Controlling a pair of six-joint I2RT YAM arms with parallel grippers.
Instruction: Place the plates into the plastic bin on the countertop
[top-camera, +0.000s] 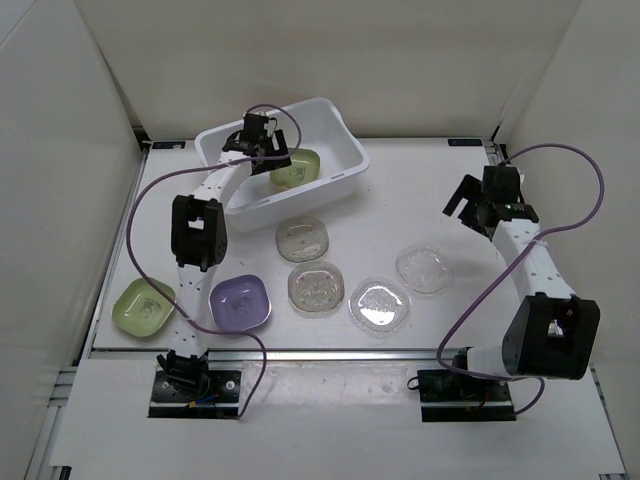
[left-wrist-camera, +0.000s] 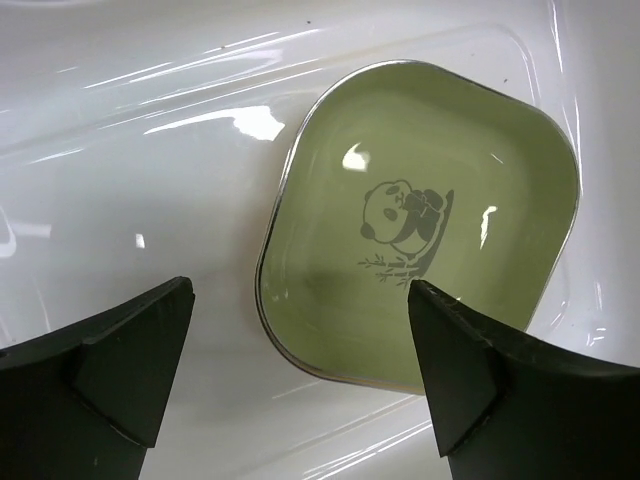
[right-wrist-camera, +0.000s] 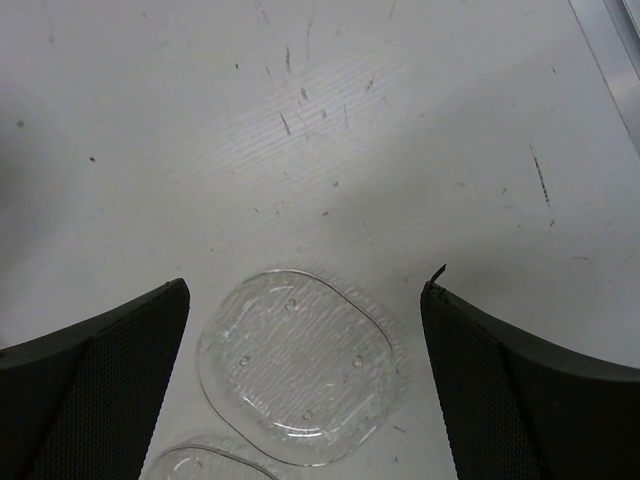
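**Top external view**
- Plastic bin (top-camera: 343, 128): white, rectangular, with rounded corners and a flared rim. It sits skewed at the far left of the countertop (top-camera: 400, 205).
- Green panda plate (top-camera: 296, 168): a rounded square, lying flat inside the bin toward its right end.
- Left gripper (top-camera: 268, 142): over the bin, above the plate.
- Right gripper (top-camera: 464, 206): over bare countertop at the right, jaws apart.
- Plates on the countertop outside the bin:
  - second green plate (top-camera: 143, 306), near left
  - purple plate (top-camera: 240, 303), beside it
  - far clear plate (top-camera: 302, 239), just before the bin
  - middle clear plate (top-camera: 317, 287)
  - near clear plate (top-camera: 379, 302)
  - right clear plate (top-camera: 423, 268)

**Left wrist view**
- The glossy white bin floor carries glare streaks.
- The green panda plate rests on the bin floor, close to a rounded corner. It has a pale olive glaze, a thin metallic-looking edge, and a panda-with-bamboo print at its centre.
- The dark fingers (left-wrist-camera: 120, 370) stand wide apart, clear of the plate, with nothing between them.

**Right wrist view**
- The countertop is scuffed off-white.
- The right clear plate lies between the spread fingers (right-wrist-camera: 100, 390), untouched. It is transparent, ridged and dimpled.
- The rim of the near clear plate shows at the bottom edge.
- The jaws are wide apart and empty.
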